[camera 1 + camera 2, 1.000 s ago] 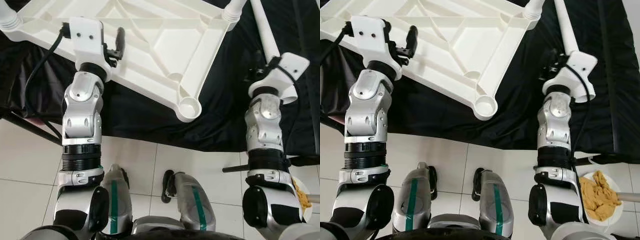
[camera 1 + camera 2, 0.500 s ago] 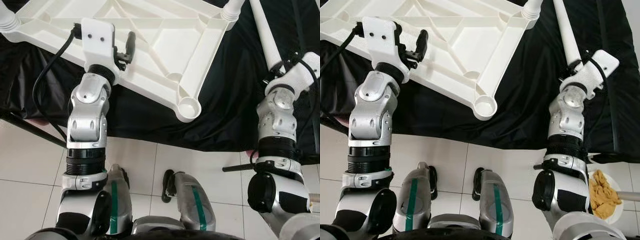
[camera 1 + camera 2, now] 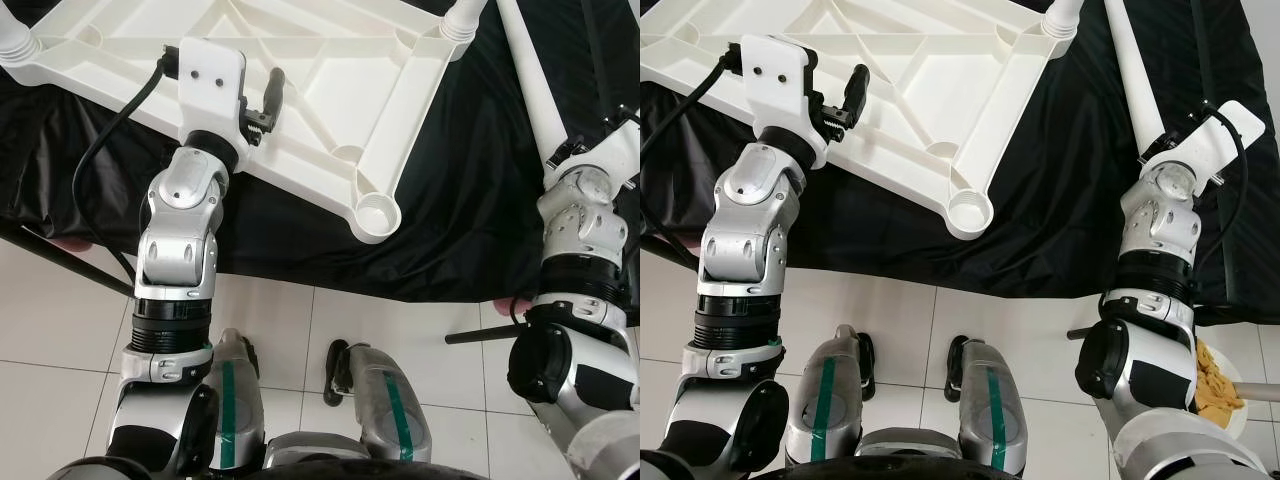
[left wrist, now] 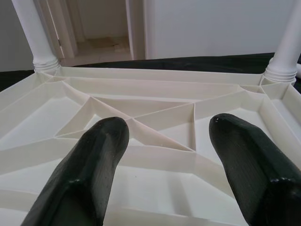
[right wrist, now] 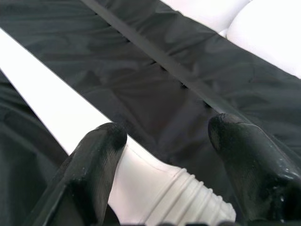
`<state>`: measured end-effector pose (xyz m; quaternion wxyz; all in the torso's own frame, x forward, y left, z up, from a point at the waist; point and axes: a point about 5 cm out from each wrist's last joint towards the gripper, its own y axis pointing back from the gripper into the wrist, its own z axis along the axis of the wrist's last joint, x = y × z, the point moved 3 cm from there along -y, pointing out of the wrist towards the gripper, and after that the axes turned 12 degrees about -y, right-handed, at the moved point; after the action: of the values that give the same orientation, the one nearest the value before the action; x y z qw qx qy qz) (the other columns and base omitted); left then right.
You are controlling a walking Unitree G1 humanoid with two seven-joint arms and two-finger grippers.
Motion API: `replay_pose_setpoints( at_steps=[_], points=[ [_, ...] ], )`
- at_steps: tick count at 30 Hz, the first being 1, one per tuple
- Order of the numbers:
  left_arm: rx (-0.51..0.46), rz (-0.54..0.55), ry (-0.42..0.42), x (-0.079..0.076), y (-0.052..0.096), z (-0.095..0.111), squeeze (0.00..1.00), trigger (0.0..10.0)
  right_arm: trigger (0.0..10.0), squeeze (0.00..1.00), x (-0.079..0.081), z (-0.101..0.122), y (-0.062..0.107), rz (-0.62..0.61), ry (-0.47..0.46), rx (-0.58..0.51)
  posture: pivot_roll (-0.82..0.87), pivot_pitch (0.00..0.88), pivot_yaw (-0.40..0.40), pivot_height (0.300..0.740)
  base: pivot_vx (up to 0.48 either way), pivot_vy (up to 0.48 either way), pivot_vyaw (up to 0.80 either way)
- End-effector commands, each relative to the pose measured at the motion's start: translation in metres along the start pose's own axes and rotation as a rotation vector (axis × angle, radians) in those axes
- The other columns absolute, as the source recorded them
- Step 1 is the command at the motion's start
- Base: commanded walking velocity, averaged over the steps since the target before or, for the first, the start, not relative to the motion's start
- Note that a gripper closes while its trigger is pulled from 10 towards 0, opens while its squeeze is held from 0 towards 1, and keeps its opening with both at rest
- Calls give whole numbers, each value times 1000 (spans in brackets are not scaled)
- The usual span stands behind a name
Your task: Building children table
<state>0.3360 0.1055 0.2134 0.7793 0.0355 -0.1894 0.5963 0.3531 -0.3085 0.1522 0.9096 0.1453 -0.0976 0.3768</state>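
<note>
Black cloth (image 3: 280, 230) covers the work surface, upside-down white tabletop (image 3: 300, 80) lying on it. Left gripper (image 4: 164, 155) hangs over the tabletop's ribbed underside, fingers spread wide, nothing between them. Right gripper (image 5: 164, 165) sits wide open over the loose white leg (image 5: 56, 108), threaded end near one finger, not clamped.

- Table top (image 3: 300, 90): white plastic, inverted, ribbed underside up, lying on the black-covered worktop. Two legs stand in far corner sockets; the near corner socket (image 3: 377, 212) is open.
- Loose leg (image 3: 1132, 80): white tapered tube, lying beside the table top, threaded end nearest.
</note>
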Motion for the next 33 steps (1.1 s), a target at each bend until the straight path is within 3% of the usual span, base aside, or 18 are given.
replay_pose_setpoints(
  at_steps=[1, 7, 22, 31, 33],
  points=[
    [0, -17, 2, -3, 0, 2, 0, 10000, 10000, 0, 0, -8, 1, 10, 6, 40, 87, 55, -64, 740, 0, 0, 0],
    [-6, -15, 8, -4, 0, 4, 0, 10000, 10000, 0, 5, -33, 7, 88, 56, 198, 84, 50, -66, 740, 0, 0, 0],
    [-20, -19, 15, -7, -2, 9, 0, 10000, 10000, 0, 9, -42, 7, 187, 63, 465, 72, 50, -70, 740, 0, 0, 0],
    [-28, -8, 19, -6, -4, 12, 0, 10000, 10000, 0, 19, -44, 11, 232, -7, 601, 70, 53, -76, 740, 0, 0, 0],
    [-31, -5, 23, -5, -4, 14, 0, 10000, 10000, 0, 22, -48, 16, 251, -25, 673, 65, 60, -74, 740, 0, 0, 0]
  ],
)
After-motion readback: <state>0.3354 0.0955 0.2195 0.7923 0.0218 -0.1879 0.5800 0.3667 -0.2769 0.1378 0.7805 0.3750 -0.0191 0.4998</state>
